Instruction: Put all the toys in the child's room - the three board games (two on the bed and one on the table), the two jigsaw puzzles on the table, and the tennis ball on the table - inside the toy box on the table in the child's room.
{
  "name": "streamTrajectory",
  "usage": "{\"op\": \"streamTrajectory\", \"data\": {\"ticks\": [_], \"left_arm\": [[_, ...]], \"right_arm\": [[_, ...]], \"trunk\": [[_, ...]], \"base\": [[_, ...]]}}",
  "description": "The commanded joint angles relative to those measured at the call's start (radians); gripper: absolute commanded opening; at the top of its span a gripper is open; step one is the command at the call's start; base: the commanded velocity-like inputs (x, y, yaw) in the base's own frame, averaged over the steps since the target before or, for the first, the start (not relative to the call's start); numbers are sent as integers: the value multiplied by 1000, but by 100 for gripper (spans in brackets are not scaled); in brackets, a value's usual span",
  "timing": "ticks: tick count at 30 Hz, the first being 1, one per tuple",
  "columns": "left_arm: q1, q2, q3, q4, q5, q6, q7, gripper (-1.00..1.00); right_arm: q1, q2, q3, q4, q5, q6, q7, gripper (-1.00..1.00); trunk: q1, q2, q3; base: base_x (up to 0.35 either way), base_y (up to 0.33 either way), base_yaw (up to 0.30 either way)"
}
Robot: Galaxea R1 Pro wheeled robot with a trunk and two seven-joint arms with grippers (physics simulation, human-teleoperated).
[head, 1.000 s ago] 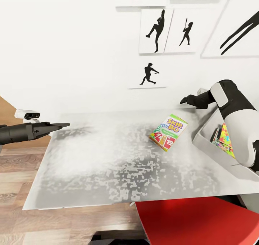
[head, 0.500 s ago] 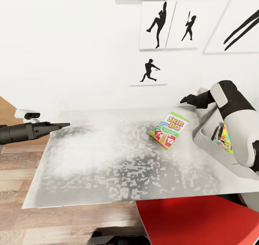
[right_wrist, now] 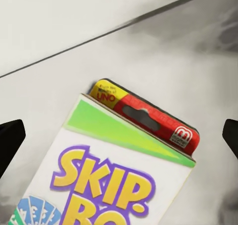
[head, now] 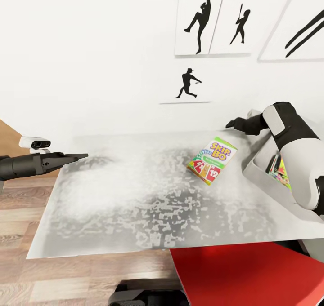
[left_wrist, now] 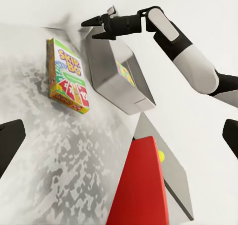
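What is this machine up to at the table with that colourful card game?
A two-armed robot is tidying toys into a grey toy box. A Skip-Bo game box lies on the table, stacked on a red Uno box. The right claw hovers open beyond it, holding nothing. The left claw hangs by the table's far side. A bright puzzle is already in the box.

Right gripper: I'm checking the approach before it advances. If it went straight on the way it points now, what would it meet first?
Probably the Skip-Bo box: it lies centred between the right gripper's open fingertips in the wrist view, stacked on a red Uno box. The gap is hard to judge.
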Motion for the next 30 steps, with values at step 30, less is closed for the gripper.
{"op": "streamTrajectory", "data": {"ticks": [30], "left_arm": [[-1, -1, 0, 0, 0, 10, -4, 100]], "right_arm": [[10, 1, -64, -2, -10, -31, -2, 100]], "trunk": [[0, -2, -16]], "base": [[0, 0, 0]]}}
